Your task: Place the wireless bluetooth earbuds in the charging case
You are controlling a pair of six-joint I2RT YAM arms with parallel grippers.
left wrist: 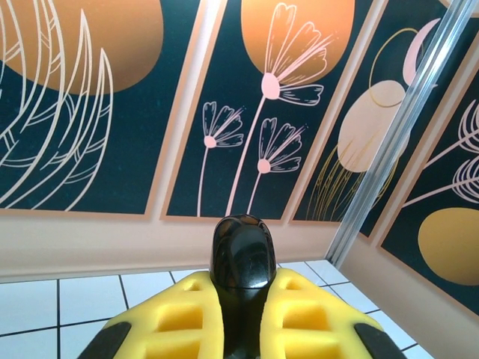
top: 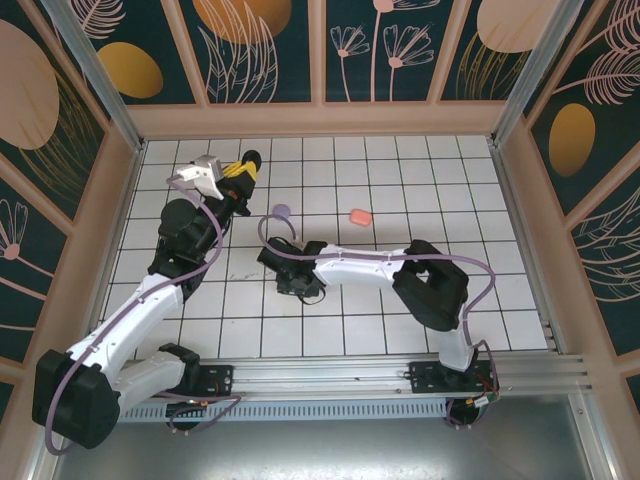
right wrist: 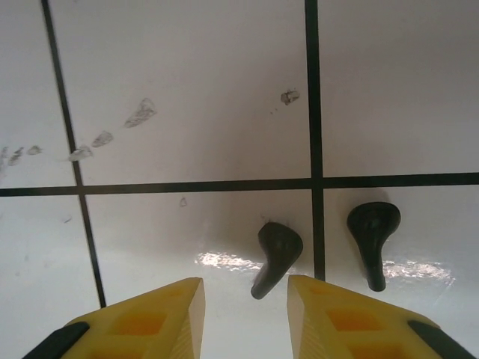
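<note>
- Far left: the left claw (left wrist: pixel 241 290) is clamped on a glossy black case (left wrist: pixel 241 250), held above the tiles and aimed at the patterned back wall (left wrist: pixel 247 105).
- Centre: the right claw (right wrist: pixel 245 288) hangs low over the counter (top: pixel 420 170), its yellow fingers (right wrist: pixel 161 318) parted and gripping nothing.
- Beneath it: two black earbuds lie on the white tiles. One (right wrist: pixel 278 250) is at the mouth of the gap, its stem just beside the right-hand finger. The other (right wrist: pixel 372 223) lies beside a grid line, outside the gap.
- Beyond: a lilac object (top: pixel 281 212) and a salmon-pink object (top: pixel 360 216) sit apart on the counter.
</note>
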